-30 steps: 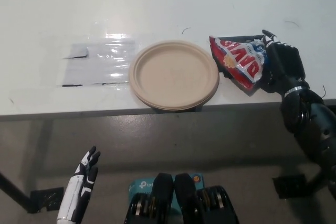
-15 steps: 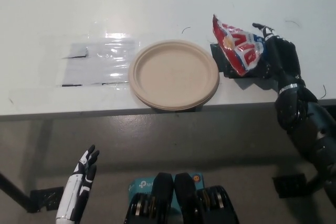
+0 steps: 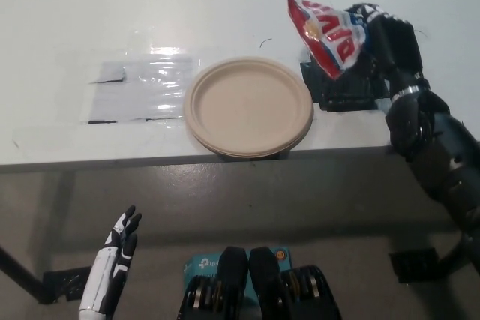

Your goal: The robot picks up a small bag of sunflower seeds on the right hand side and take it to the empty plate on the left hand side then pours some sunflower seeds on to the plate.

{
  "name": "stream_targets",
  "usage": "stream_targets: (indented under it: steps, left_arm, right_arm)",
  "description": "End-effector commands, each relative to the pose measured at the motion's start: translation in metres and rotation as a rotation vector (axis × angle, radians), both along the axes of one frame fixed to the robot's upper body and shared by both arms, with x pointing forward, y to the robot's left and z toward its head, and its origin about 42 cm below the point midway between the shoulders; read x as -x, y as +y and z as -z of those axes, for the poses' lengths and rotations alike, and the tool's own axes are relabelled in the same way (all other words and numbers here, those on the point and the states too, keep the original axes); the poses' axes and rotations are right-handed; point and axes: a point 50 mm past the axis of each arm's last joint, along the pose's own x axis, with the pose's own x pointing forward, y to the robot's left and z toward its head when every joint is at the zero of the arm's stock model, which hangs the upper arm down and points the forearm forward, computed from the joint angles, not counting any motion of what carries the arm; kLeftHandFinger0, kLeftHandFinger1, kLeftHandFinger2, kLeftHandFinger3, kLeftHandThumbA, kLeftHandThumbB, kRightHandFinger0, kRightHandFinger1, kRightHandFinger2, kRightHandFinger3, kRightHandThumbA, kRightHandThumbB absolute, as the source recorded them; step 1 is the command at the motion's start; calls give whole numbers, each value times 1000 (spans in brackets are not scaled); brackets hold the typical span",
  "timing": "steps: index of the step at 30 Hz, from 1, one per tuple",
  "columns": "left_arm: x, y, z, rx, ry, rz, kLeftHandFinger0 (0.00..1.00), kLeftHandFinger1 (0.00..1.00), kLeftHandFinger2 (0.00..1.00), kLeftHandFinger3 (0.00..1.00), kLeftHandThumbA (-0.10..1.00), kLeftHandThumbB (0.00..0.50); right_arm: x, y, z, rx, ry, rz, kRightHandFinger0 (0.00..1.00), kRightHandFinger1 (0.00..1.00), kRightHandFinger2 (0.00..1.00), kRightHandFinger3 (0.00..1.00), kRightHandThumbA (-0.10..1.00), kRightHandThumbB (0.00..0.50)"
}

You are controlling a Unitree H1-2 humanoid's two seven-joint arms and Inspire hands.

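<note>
My black right hand (image 3: 386, 39) is closed tight around the bag of sunflower seeds (image 3: 324, 31). The red, white and blue bag is up in the air, off the white table (image 3: 225, 5), and it sticks out from my fingers toward the left, tipped at a slant. The plate (image 3: 249, 106) is down and to the left of this hand, near the table's front edge, with nothing on it. A black pad lies on the table just under my hand. My white left hand (image 3: 118, 249) rests low, below the table edge, fingers apart and holding nothing.
</note>
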Motion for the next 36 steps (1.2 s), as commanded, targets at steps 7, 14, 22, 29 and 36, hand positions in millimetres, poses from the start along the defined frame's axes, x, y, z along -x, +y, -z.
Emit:
stream_targets:
  steps: [7,14,22,29,36]
  left_arm:
    - [-7,3,-16,-18,-61,15,1000,1000,1000,1000,1000,61]
    - [-11,3,-20,-51,-82,24,1000,1000,1000,1000,1000,60]
    - [-12,2,-23,-42,-75,20,1000,1000,1000,1000,1000,84]
    - [-13,1,-24,-43,-88,31,1000,1000,1000,1000,1000,56]
    - [-16,2,-26,-58,-87,31,1000,1000,1000,1000,1000,78]
  right_arm:
    - [-22,25,-68,199,-97,-43,0,374,870,728,-100,167]
    - [-24,39,-69,284,-84,-36,0,352,864,737,-100,184]
    - [-24,55,-67,364,-62,-38,0,327,851,780,-100,217]
    - [-23,74,-65,470,-55,-34,0,11,454,456,-100,281]
    - [-20,89,-65,588,-134,-51,0,0,167,254,-100,310]
